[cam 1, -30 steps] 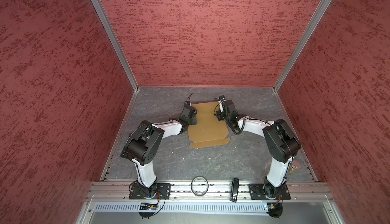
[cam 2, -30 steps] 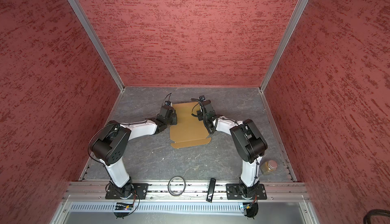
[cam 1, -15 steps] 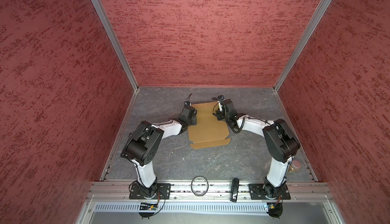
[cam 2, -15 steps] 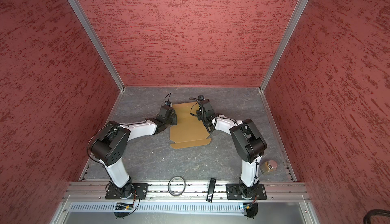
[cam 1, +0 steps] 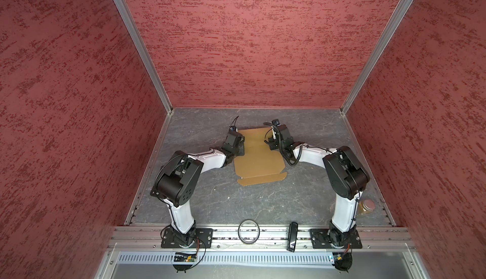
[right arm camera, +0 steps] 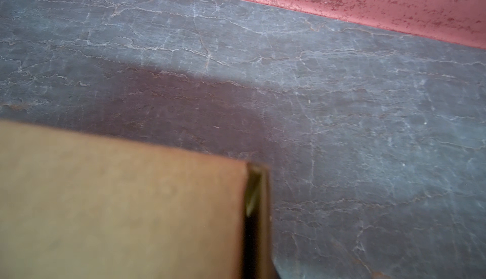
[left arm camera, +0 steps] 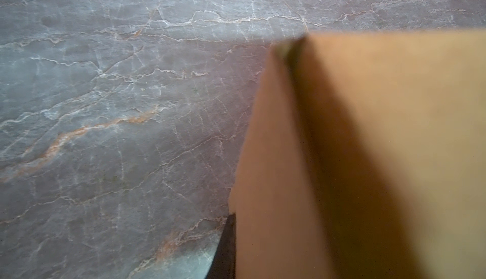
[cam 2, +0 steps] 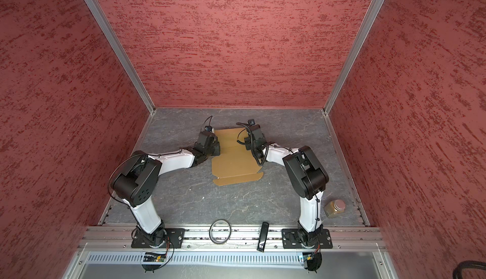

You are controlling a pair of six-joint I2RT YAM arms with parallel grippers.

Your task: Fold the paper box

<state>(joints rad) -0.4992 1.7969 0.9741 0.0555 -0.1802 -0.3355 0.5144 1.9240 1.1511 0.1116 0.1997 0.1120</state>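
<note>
Both top views show the left gripper (cam 1: 239, 143) pinched narrow on the left side flap of the paper box (cam 1: 256, 160), which is partly raised off the table (cam 1: 210, 198). The right gripper (cam 1: 271, 143) pinches the opposite flap. The cardboard is probably light, stiff and creased, so it is best held by the flap edges.

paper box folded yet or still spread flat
Partly folded: the far part of the paper box is raised off the table with its side walls folded, near panel and flap unfolded.
</note>
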